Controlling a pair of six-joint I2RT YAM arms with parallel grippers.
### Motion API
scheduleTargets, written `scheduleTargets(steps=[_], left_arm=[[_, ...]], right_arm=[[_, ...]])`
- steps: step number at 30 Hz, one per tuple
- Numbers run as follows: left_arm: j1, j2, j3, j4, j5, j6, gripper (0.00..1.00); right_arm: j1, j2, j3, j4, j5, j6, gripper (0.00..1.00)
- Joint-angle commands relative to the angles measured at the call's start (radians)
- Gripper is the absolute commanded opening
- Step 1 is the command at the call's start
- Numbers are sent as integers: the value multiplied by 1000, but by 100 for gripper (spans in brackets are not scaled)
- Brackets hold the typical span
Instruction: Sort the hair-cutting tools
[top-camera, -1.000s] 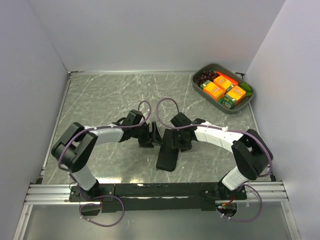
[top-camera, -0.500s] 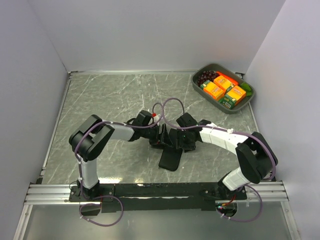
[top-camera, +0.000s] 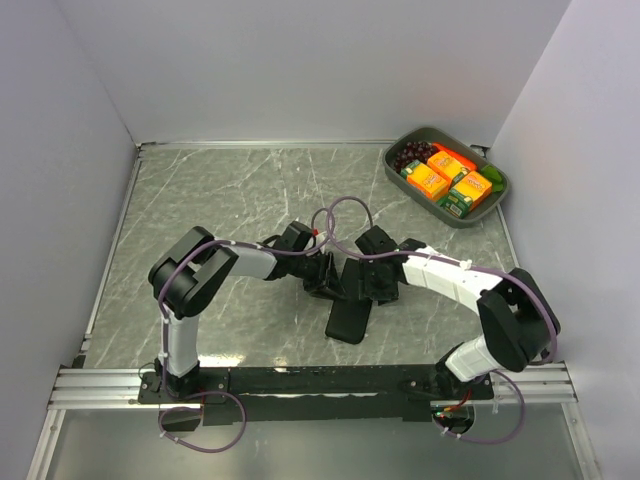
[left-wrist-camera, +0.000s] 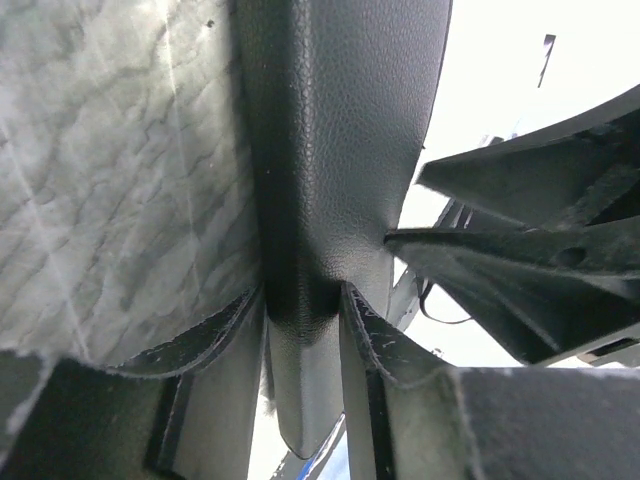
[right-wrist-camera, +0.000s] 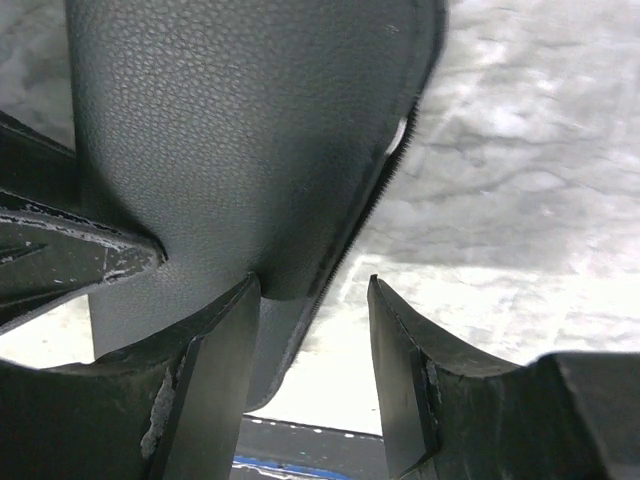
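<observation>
The left gripper (left-wrist-camera: 300, 300) is clamped on a fold of a flat black grained zip case (right-wrist-camera: 250, 130). The right gripper (right-wrist-camera: 312, 290) is held apart around the case's zipped edge, one finger touching it. Scissors and clips are hidden from every view. On the grey marbled table (top-camera: 200, 200), at the far right corner, a grey oval tray (top-camera: 415, 197) holds orange boxes (top-camera: 430, 182) whose printing is too small to be read.
</observation>
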Motion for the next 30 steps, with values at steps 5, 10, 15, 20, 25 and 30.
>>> scheduleTargets(steps=[5, 10, 15, 20, 25, 30], left_arm=[[-18, 50, 9, -86, -88, 53, 36], [-18, 51, 18, -89, -88, 57, 35], [-18, 54, 20, -95, -87, 63, 35], [-20, 50, 20, -95, -85, 66, 35], [-18, 45, 18, -98, -85, 68, 35], [-20, 42, 17, -95, -83, 68, 35]], right_arm=[[-9, -120, 49, -150, 141, -16, 55], [-13, -125, 40, -142, 141, -13, 56], [-16, -108, 37, -110, 115, -10, 56], [-16, -75, 41, -86, 89, -13, 56], [-15, -50, 41, -61, 77, -16, 56], [-16, -30, 35, -41, 71, -20, 56]])
